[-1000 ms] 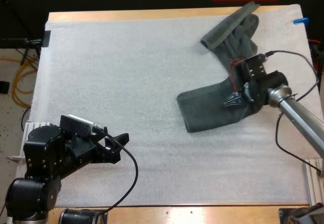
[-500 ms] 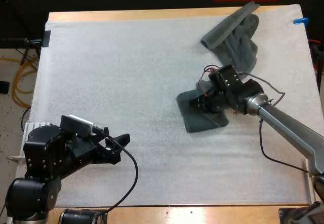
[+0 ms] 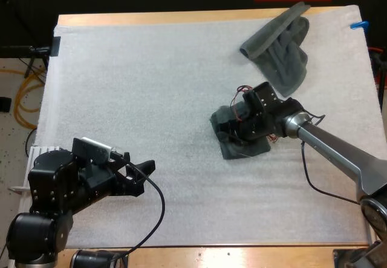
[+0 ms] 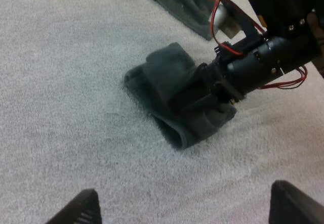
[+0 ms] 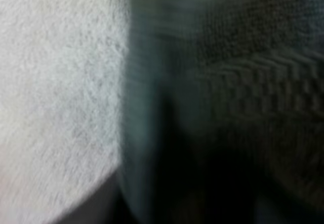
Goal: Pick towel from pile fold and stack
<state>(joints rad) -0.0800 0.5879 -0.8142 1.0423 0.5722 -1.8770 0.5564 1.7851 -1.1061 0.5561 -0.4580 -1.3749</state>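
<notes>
change: my right gripper [image 3: 233,127] has swept away from the pile [image 3: 283,47], carrying the towel's pile-side end over. The towel [image 3: 242,150], long a second ago, is now a short doubled bundle.
towel: on the mat [image 3: 151,86], near the pile on its near-left side, apart from it.
right grip: down in the folds; it's opened and let go.
left gripper [image 3: 145,170]: well apart from the pile, parked, fingers [image 4: 83,211] spread, holding nothing.
meaning: I'd call the first fold laid; stacking not yet done.
risk: cloth may drag back on pull-out.
</notes>
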